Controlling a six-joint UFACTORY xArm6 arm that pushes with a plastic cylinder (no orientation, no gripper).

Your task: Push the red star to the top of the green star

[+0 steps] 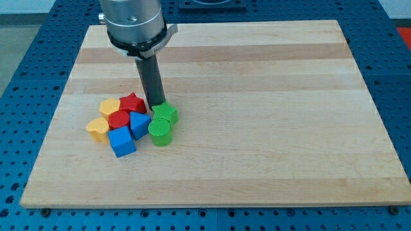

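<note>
Red star-shaped plastic block (133, 102), light and rigid, sits just left of green star block (165, 113); my tip (156, 105), bare rod holding nothing, wedged between; push its left face.

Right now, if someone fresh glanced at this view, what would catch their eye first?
The tight cluster of coloured blocks at the view's lower left of the wooden board: the red star, a green star with a green cylinder below it, a blue cube, yellow pieces on the left. Next, the dark rod coming down from the view's top, my tip wedged between the red star and the green star.
</note>
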